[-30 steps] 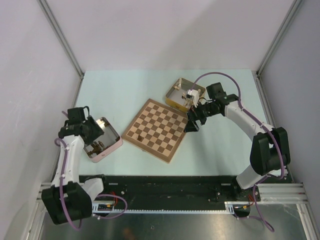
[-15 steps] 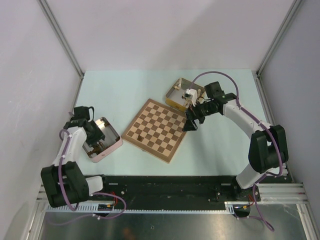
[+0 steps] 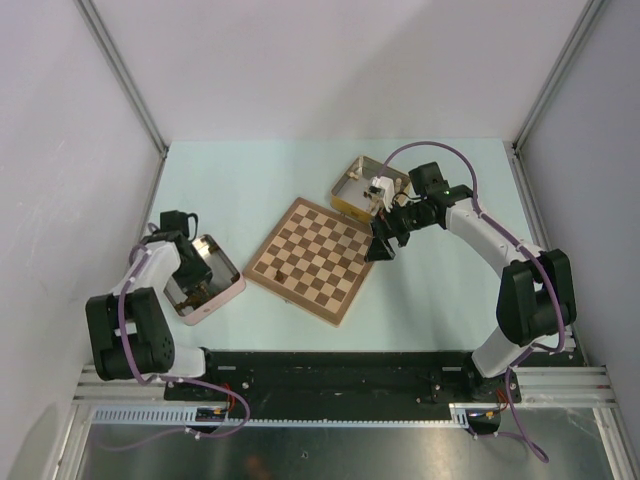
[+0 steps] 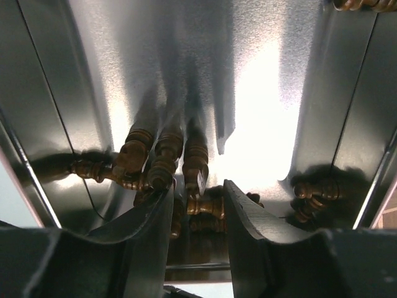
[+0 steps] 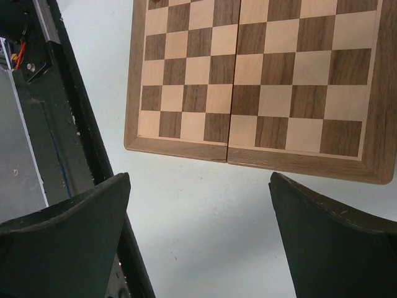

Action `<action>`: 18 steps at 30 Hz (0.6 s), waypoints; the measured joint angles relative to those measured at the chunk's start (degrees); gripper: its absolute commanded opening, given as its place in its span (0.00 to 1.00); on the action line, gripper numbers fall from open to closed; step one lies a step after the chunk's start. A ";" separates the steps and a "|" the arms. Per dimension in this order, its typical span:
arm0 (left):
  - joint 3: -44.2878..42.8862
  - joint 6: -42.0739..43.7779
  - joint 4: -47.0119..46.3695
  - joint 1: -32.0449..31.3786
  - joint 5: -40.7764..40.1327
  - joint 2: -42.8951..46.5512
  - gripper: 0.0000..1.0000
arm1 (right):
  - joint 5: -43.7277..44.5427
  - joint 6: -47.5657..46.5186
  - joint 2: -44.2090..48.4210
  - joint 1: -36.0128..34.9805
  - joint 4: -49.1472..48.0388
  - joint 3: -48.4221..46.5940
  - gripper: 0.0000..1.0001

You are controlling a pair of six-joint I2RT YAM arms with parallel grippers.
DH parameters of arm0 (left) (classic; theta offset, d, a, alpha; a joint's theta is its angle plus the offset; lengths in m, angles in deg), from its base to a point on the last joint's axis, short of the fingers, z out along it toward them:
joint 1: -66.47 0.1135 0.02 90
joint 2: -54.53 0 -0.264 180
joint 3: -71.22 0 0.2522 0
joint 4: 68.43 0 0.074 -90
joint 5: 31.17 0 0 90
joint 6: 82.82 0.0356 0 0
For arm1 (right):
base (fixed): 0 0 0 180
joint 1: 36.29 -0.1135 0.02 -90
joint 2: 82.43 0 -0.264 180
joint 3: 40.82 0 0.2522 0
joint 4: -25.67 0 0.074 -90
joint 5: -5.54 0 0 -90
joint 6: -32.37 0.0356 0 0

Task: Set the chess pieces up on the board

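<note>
Left: the left gripper (image 3: 192, 266) reached down into the pink tin (image 3: 228, 291) at the left side of the table (image 3: 250, 180), well apart from the board (image 3: 312, 260). In the left wrist view, dark brown chess pieces (image 4: 155, 167) lay heaped on the tin's shiny floor just ahead of the fingers (image 4: 152, 223). One lying piece (image 4: 208, 206) sat in the narrow gap between them. The jaws stood partly drawn together about it, but whether they pressed on it could not be told.

Centre: the board lay turned at an angle on the table, between the two tins. A single dark piece (image 3: 275, 272) stood near its left corner.

Right: the yellow tin (image 3: 350, 185) sat just beyond the board's far right edge. The right gripper (image 3: 383, 246) hung over the board's right edge, jaws spread wide with nothing between them. In the right wrist view, the board's border (image 5: 248, 155) lay just ahead of the fingertips (image 5: 111, 192), with bare table beneath the gap.
</note>
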 measured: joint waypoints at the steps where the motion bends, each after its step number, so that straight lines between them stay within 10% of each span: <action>1: -0.07 -0.02 -0.13 -0.20 -0.11 -0.48 0.41 | 0.00 0.00 0.00 0.00 0.00 0.00 1.00; 18: -1.60 0.20 -1.57 -2.49 -1.66 -2.93 0.06 | 0.00 -0.20 -0.09 0.00 0.17 0.00 1.00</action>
